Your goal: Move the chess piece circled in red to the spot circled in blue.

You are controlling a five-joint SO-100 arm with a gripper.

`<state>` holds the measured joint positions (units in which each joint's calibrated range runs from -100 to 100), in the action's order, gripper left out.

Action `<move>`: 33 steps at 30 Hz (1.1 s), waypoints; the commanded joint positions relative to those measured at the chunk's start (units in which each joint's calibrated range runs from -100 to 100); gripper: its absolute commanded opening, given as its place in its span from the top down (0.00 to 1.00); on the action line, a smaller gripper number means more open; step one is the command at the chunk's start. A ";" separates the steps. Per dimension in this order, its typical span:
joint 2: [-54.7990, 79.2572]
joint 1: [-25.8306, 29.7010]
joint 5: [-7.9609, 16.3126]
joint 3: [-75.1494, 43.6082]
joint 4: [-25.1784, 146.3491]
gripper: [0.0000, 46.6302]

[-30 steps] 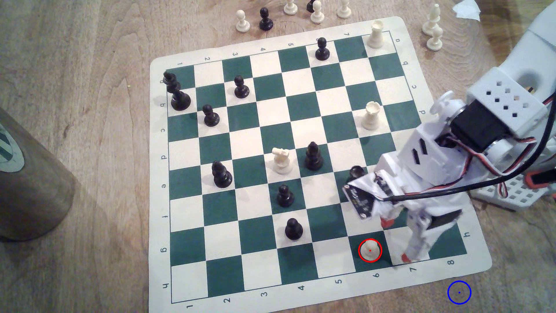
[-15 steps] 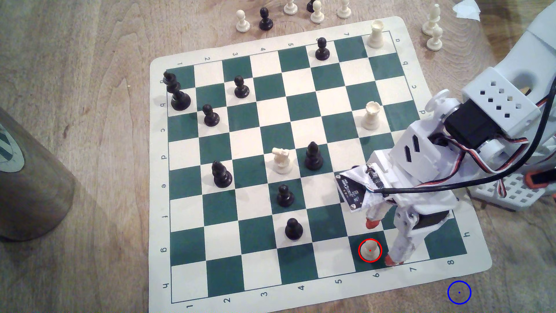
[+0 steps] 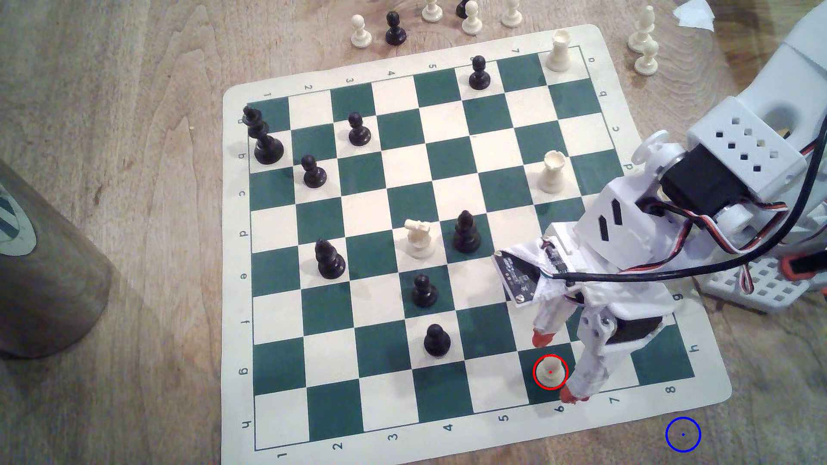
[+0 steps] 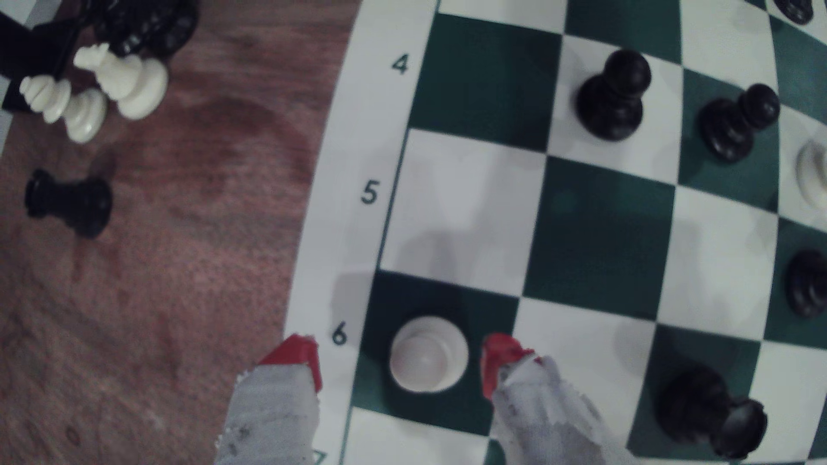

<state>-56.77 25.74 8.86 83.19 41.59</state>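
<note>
The chess piece circled in red (image 3: 550,373) is a small cream pawn standing upright on a green square at the board's near edge, by the number 6. My gripper (image 3: 555,365) is open and straddles it, one red-tipped finger (image 3: 542,338) beyond the pawn and the other at its near right side (image 3: 569,394). In the wrist view the pawn (image 4: 428,354) sits between the two red fingertips (image 4: 499,357) with gaps on both sides, not gripped. The spot circled in blue (image 3: 683,434) is bare wood off the board's near right corner in the exterior view.
A black pawn (image 3: 436,340) stands two squares to the exterior view's left of the circled pawn, more black pieces (image 3: 423,290) behind it. Cream rooks (image 3: 552,172) stand further back. Captured pieces (image 3: 394,27) line the far table. A brown cylinder (image 3: 40,268) stands at the left edge.
The gripper has moved toward the exterior view's left around the circled pawn, which now sits between its open fingers. The pawn has not moved.
</note>
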 commanded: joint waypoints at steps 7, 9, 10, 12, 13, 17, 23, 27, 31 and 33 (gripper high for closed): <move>2.69 2.07 0.59 -4.31 -1.79 0.59; 2.78 2.07 0.68 -4.41 -2.04 0.59; 2.78 2.07 0.73 -4.50 -2.20 0.59; 3.03 2.07 0.73 -4.50 -2.77 0.59; 3.20 2.07 0.73 -4.50 -3.10 0.59; 4.13 2.07 0.73 -4.50 -3.67 0.59; 4.39 2.07 0.73 -4.50 -3.67 0.64; 4.22 2.07 0.73 -4.50 -3.84 0.72; 3.62 2.22 0.73 -4.13 -4.00 0.87; 3.62 2.54 0.73 -3.95 -4.00 0.96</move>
<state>-52.58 27.65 9.45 83.19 38.65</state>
